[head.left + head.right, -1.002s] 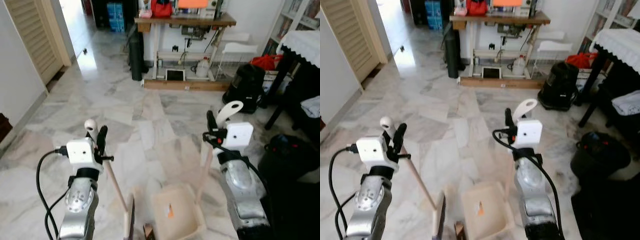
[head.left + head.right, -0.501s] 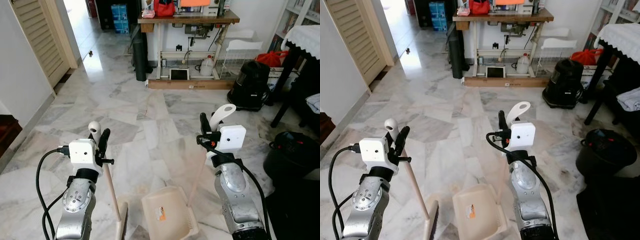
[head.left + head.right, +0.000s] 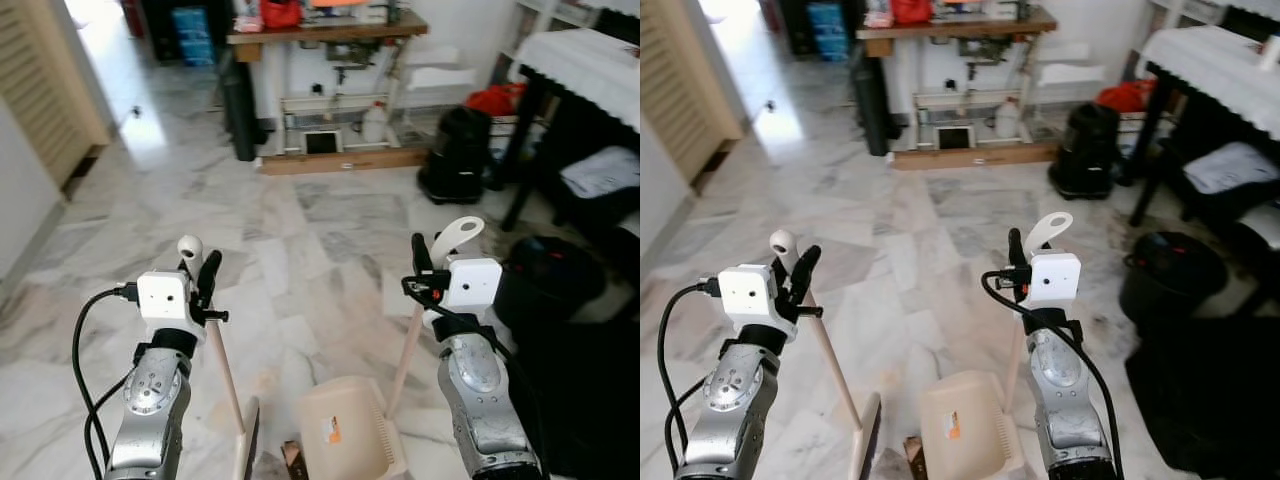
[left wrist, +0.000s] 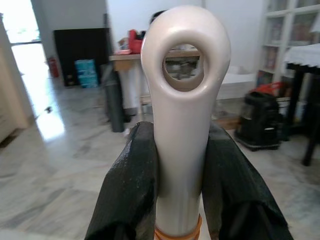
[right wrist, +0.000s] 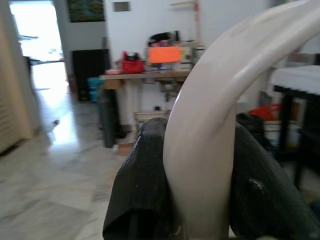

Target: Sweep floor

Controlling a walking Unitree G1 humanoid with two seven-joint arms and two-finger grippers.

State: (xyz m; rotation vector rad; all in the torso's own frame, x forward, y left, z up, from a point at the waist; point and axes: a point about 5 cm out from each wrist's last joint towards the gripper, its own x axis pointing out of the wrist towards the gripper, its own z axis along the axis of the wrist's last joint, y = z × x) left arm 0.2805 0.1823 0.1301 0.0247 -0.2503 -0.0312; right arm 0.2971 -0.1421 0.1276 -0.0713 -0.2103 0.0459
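The left gripper (image 4: 182,185) pinches the broom handle (image 3: 222,362); the right gripper (image 5: 200,175) pinches the dustpan handle (image 3: 412,335). The dustpan (image 3: 345,440) rests on the marble floor (image 3: 300,220) beside the broom head (image 3: 865,440). Sweeping seems barely begun. The wrist views show the grip closely; the eye views show a brown scrap (image 3: 293,460).

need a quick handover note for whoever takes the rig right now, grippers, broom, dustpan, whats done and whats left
Left gripper: shut on the broom handle, near its looped top end; the broom head is down at the marble floor.
Right gripper: shut on the dustpan handle; the beige dustpan sits on the floor between the arms.
A small brown piece of debris lies between broom head and dustpan.
Done: both tools in hand.
Left: sweep the debris into the pan.
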